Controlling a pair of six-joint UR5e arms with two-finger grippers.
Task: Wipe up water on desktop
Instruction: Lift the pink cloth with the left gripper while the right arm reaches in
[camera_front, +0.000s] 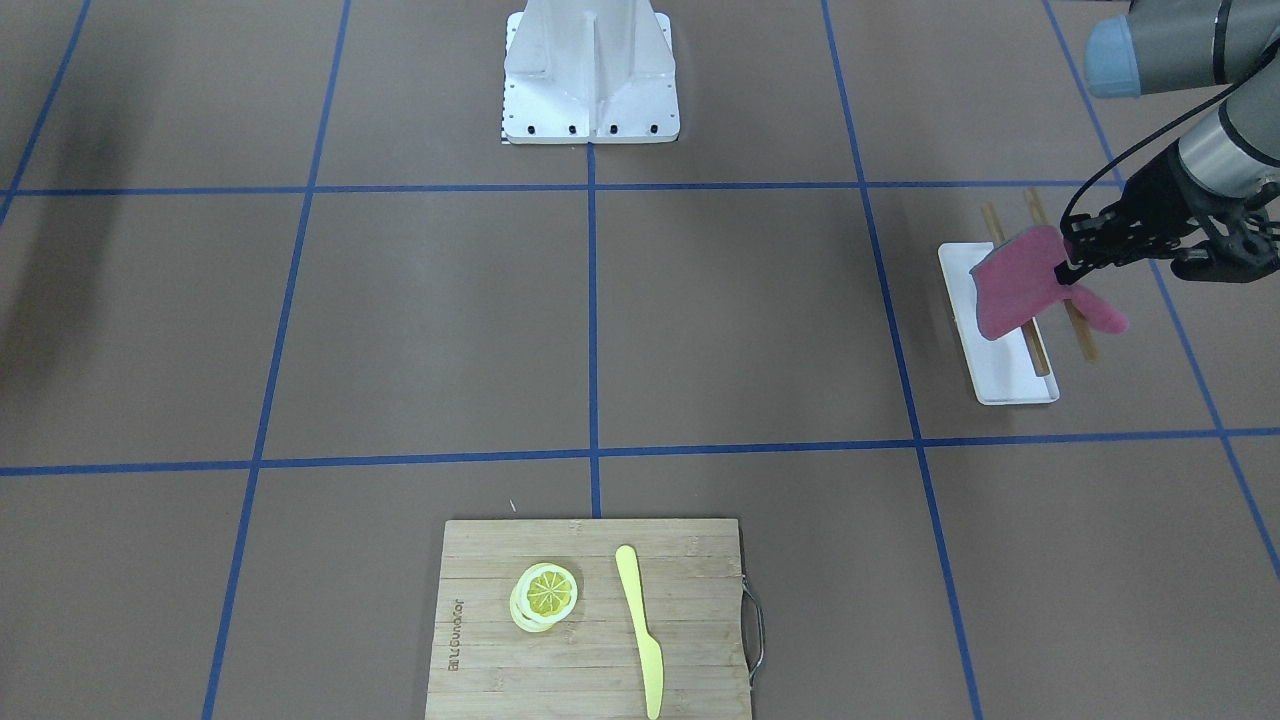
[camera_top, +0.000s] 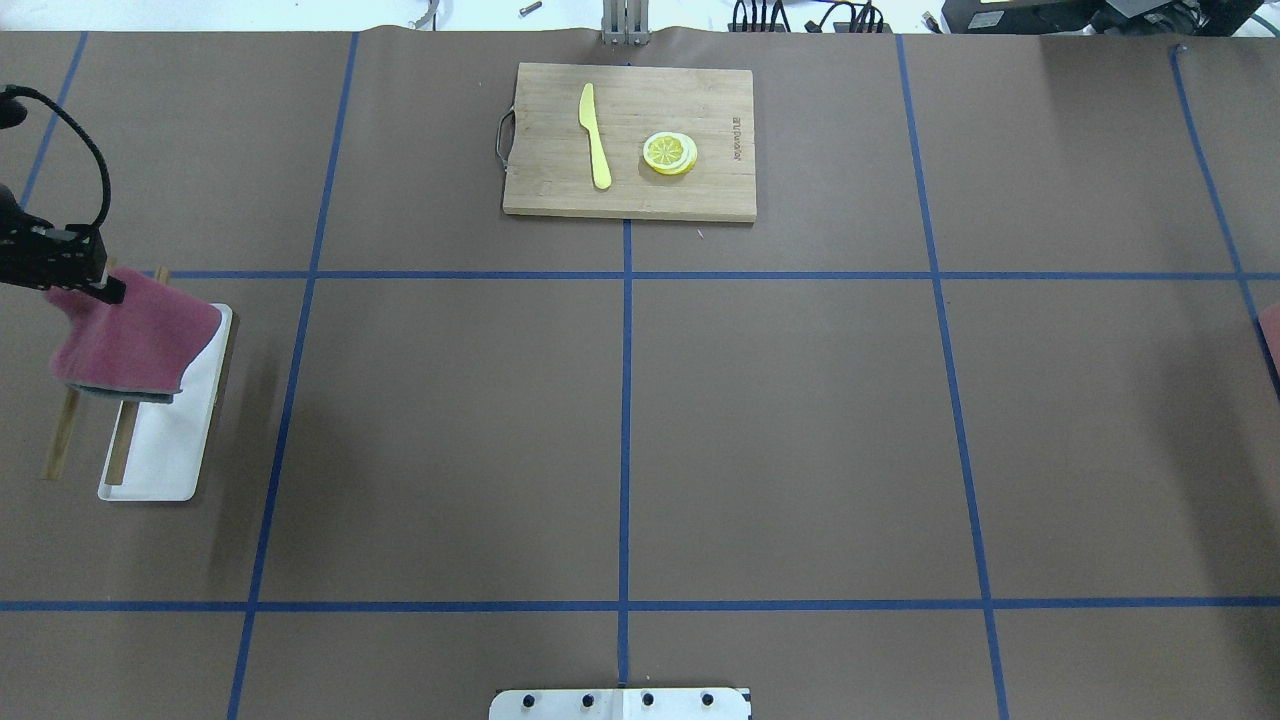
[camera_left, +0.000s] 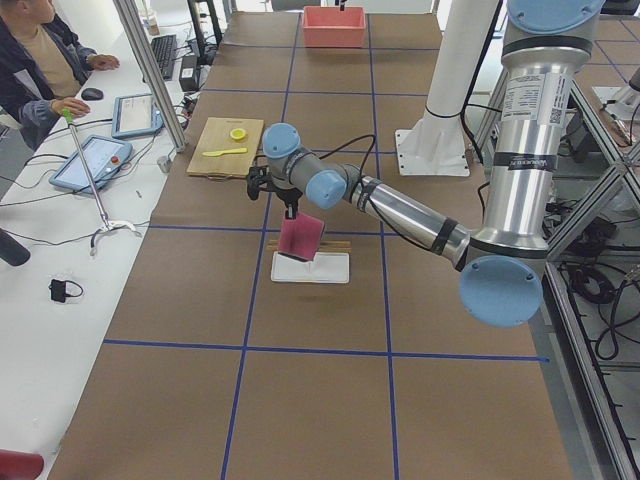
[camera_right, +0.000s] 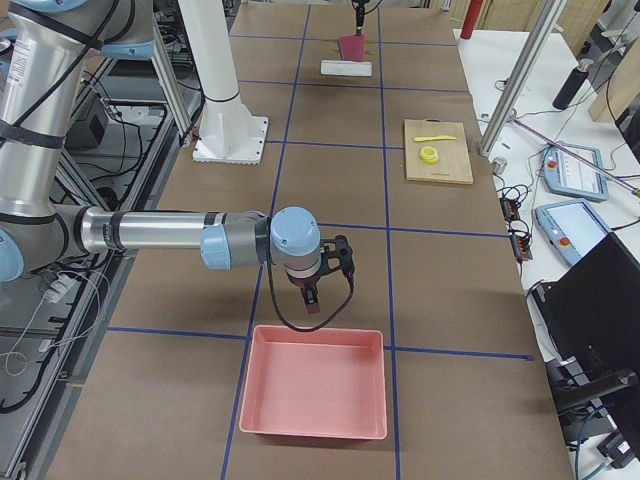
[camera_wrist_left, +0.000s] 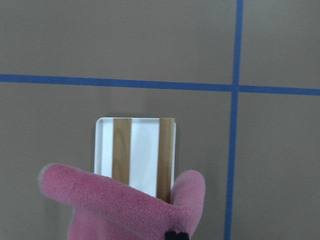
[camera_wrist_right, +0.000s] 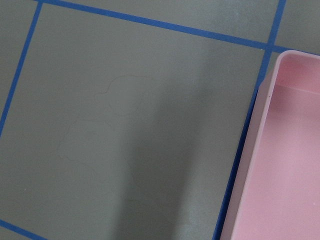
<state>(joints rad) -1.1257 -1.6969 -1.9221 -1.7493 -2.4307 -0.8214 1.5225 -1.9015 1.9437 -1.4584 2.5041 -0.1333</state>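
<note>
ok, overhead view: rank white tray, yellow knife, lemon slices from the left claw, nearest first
1. White tray, just beneath the left claw and its pink cloth, at the view's left.
2. Yellow knife, on the left part of the bamboo cutting board.
3. Lemon slices, right of the knife on that board.

Matt brown, paper-like table (camera_top: 800, 420); fuzzy pink fleece cloth (camera_front: 1015, 280); smooth white plastic tray (camera_front: 1010, 385); bare wood sticks (camera_wrist_left: 120, 150); pale grained wood cutting board (camera_front: 590, 660) with metal handle (camera_front: 759, 628); smooth pink plastic bin (camera_right: 312, 385).

L arm (camera_left: 400, 210) outstretched, L tool (camera_front: 1068, 268) pinching pink cloth (camera_front: 1010, 285) aloft. R arm (camera_right: 150, 232) extended, R tool (camera_right: 311, 303) pointing down.
</note>
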